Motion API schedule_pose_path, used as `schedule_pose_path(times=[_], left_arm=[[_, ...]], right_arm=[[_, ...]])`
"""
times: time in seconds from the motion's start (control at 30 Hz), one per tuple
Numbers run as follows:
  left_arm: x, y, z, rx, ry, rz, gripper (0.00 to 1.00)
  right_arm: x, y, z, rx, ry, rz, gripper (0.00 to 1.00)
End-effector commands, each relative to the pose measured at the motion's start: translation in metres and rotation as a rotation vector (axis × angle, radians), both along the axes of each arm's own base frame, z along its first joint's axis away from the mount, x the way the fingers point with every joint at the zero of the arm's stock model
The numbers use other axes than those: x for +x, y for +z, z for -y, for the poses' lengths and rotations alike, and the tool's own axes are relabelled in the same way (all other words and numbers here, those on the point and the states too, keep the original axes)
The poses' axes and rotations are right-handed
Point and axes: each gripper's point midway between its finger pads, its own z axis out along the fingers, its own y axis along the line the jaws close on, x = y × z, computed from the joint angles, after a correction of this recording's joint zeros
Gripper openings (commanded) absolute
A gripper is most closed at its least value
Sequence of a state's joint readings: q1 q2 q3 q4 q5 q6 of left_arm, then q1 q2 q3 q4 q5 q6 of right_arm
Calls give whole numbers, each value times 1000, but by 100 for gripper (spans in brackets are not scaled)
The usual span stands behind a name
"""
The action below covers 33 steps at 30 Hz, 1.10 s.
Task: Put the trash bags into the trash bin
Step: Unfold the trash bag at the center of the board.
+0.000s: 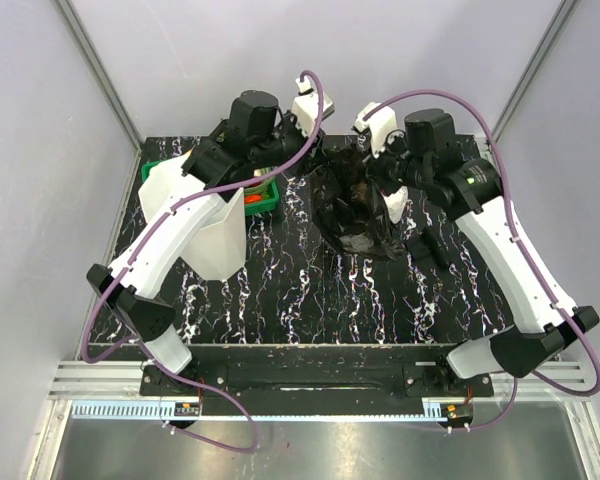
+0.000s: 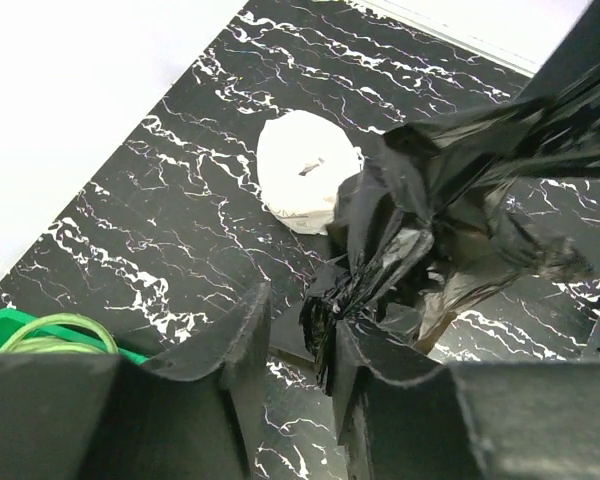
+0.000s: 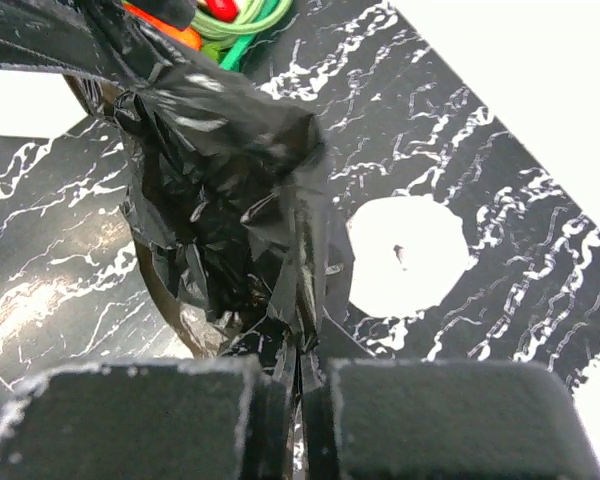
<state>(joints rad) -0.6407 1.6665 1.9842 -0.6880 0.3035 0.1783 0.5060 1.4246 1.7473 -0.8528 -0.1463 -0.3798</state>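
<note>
Nearest the arm bases, the black marbled table [image 1: 310, 300] carries the trash bin [image 1: 225, 245] on its left side, standing upright with the left arm reaching over it. To the right of the bin, about mid-table and well outside it, hangs the crumpled trash bag [image 1: 355, 215], its lower folds reaching down to the tabletop. The white roll [image 1: 396, 203] lies just beside the bag on its right. The green basket [image 1: 265, 206] sits right behind the bin.

Farther back, both arms meet over the bag. The right gripper [image 3: 300, 365] has its jaws pressed together on a thin pleat of the black film. The left gripper [image 2: 302, 315] has its fingers spread. A bunched end of the bag sits between them against one finger, with a gap on the other side.
</note>
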Motion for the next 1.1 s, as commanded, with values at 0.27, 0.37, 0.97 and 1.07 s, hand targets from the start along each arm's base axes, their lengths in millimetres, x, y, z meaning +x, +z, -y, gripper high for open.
schedule_pose_path(times=[0.27,0.37,0.97,1.07], left_arm=[[2,50,-36,-225,15,20,97],[-8,54,-39,-239,-4,29,99],[-55,73,-42,-282,-138,32,99],[-54,55,-36,-299,-148,-34,99]], right_arm=[[24,59,26,44,-215,99,0],[31,57,29,50,-246,83,0],[70,52,46,85,-382,26,0],[73,65,44,124,-389,43,0]])
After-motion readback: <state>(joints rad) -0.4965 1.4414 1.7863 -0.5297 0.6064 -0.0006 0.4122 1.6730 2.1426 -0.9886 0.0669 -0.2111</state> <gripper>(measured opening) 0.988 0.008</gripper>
